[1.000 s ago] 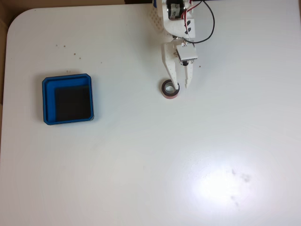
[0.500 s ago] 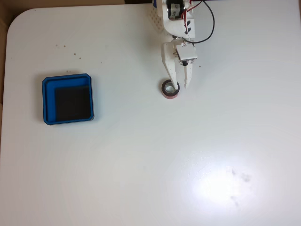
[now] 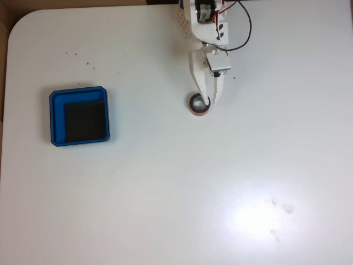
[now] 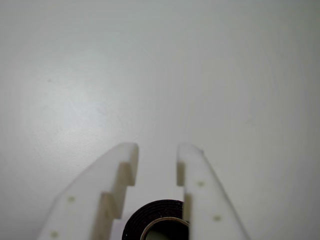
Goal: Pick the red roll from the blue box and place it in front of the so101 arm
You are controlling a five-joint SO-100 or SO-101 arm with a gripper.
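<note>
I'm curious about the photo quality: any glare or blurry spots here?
In the fixed view, lamp glare washes out the white table at lower right; the blue box stays sharp. In the wrist view, the tool looks soft, and the red roll appears dark.

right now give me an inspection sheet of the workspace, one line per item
surface: white table, bright glare patch lower right in the fixed view, a few small dark specks.
red roll: on the bare table just below the arm, outside the box.
blue box: at the left of the fixed view, floor bare.
so101 arm: reaches in from the top edge.
clutter: nothing seen.
gripper: jaws slightly apart, roll low between them in the wrist view; one tip overlaps the roll; contact unclear.
cables: red and black wires looping beside the arm.
surroundings: brownish strip beyond the table's left edge.
</note>
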